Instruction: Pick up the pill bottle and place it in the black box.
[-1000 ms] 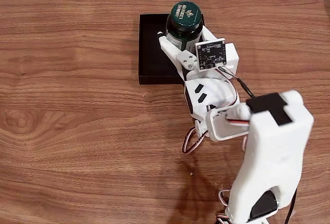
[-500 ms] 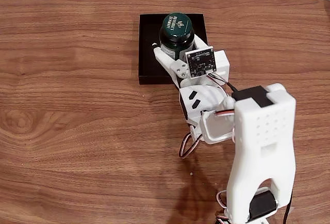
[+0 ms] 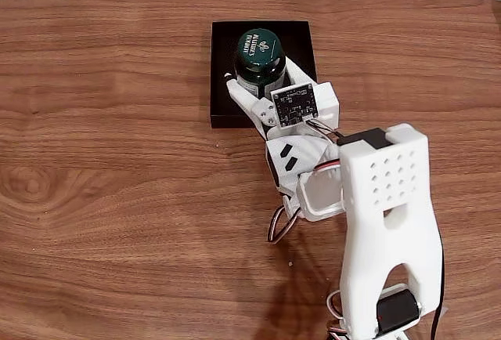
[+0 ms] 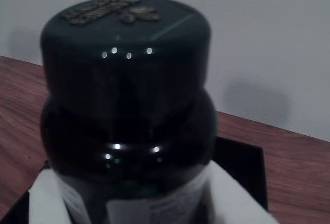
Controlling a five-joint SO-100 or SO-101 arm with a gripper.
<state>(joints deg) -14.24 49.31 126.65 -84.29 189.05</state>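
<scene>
The pill bottle [image 3: 259,48], dark glass with a dark green cap, stands upright over the black box [image 3: 223,42] in the fixed view. My gripper [image 3: 262,80] is shut on the bottle's body, its white fingers [image 3: 237,92] on either side below the cap. In the wrist view the pill bottle [image 4: 126,79] is very close to the camera. White fingers [image 4: 44,198] flank its label, and a corner of the black box [image 4: 242,162] shows behind it. I cannot tell whether the bottle's base touches the box floor.
The box lies near the far edge of a wooden table [image 3: 102,168]. The white arm [image 3: 383,222] reaches in from the near right, with looped cables [image 3: 280,222] beneath it. A pale wall [image 4: 268,38] rises behind the table.
The arm has carried the bottle left and down, from the box's far right corner to over its middle. The cap looks smaller now. The grip has stayed shut.
</scene>
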